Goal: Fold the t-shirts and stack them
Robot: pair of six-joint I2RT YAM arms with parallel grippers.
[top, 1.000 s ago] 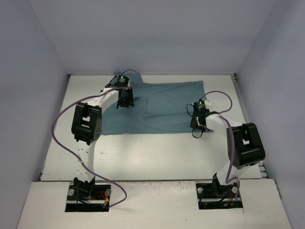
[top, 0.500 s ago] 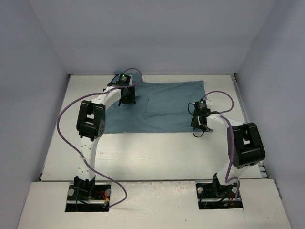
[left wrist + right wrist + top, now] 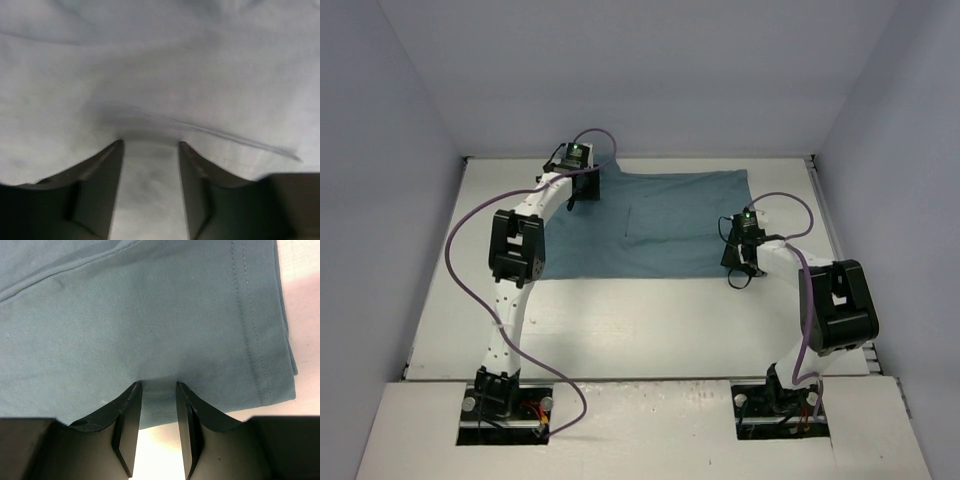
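The teal t-shirt (image 3: 650, 225) lies spread flat on the white table (image 3: 650, 330). My left gripper (image 3: 582, 192) is at its far left corner. In the left wrist view the gripper (image 3: 150, 142) is open, its tips moving just above the washed-out cloth (image 3: 175, 60), with a low ridge of fabric just ahead. My right gripper (image 3: 740, 270) is at the shirt's near right corner. In the right wrist view the gripper (image 3: 157, 384) is open, its tips down on the cloth (image 3: 150, 315) just inside the near edge, and cloth lies between the fingers. A stitched hem (image 3: 250, 330) runs along the right.
Grey enclosure walls (image 3: 880, 90) stand behind and on both sides of the table. Purple cables (image 3: 470, 280) loop off both arms. Bare white table shows in front of the shirt, between the arm bases (image 3: 505, 395).
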